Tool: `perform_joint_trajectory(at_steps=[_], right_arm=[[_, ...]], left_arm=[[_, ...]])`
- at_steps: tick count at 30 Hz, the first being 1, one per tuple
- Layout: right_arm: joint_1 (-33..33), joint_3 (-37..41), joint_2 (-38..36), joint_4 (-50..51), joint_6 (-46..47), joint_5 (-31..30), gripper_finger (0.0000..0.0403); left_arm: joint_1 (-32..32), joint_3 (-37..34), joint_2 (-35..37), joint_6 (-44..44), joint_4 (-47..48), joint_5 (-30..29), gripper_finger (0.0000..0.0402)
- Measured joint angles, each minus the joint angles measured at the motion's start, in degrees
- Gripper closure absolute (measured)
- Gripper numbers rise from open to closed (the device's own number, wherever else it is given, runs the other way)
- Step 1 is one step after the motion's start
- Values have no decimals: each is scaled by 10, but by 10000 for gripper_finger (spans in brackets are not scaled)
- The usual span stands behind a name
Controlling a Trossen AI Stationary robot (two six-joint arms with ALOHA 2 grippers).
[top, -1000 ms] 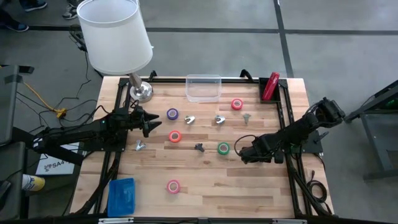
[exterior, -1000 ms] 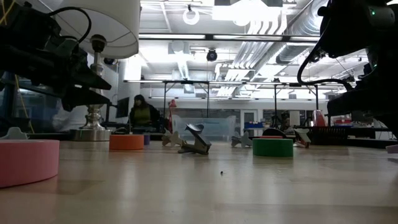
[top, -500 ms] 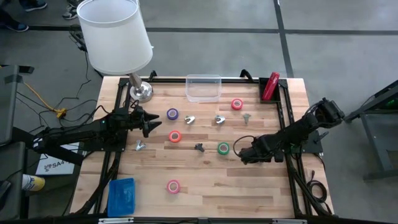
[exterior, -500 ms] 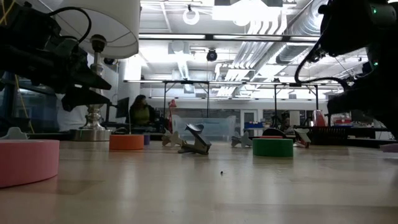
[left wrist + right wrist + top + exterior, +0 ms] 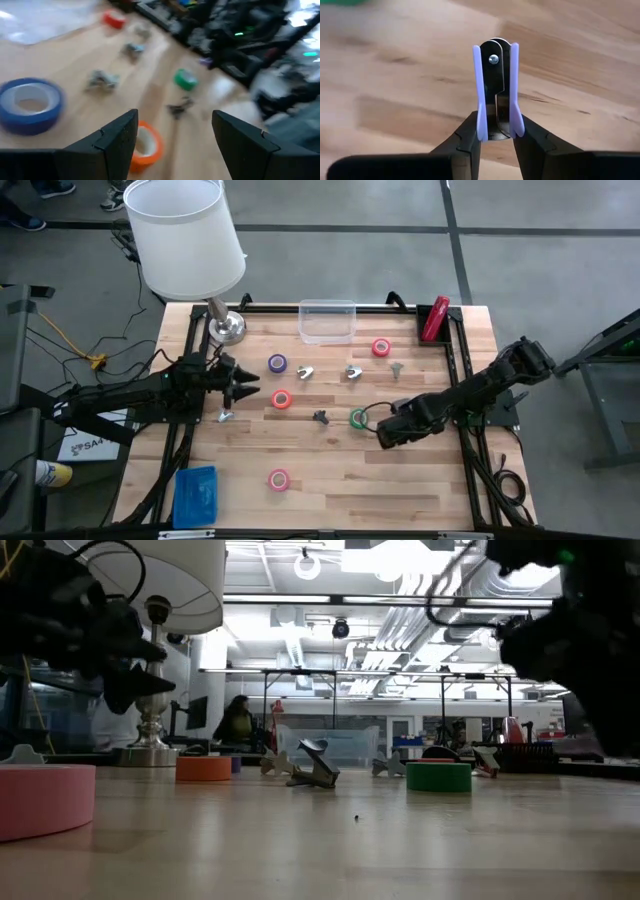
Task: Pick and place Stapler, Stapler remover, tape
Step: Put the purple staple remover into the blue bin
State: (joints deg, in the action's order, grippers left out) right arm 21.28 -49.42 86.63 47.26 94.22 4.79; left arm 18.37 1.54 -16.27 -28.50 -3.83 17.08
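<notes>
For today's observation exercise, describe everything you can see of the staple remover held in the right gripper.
The staple remover is a small claw-type tool: two pale lilac, plastic-looking grip wings flank dark metal jaws joined by a silvery rivet near its far end. It is squeezed closed, pinched between the fingers of the right gripper, pointing away from the wrist, apparently lifted off the wooden table. In the high view the gripper sits just beside the green tape roll.

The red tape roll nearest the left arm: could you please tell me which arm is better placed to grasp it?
Left: its open claw sits just beside the red tape roll, while the right claw, farther off, is shut on a staple remover.
</notes>
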Motion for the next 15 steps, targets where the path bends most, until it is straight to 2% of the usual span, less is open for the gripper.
perform_joint_trajectory(at_steps=[6,15], right_arm=[[-2,-39,0,-49,-93,-34,321],[-39,-125,-1,-140,-252,-122,321]], left_arm=[[0,0,0,-50,-57,49,151],[0,29,0,-83,-103,69,151]])
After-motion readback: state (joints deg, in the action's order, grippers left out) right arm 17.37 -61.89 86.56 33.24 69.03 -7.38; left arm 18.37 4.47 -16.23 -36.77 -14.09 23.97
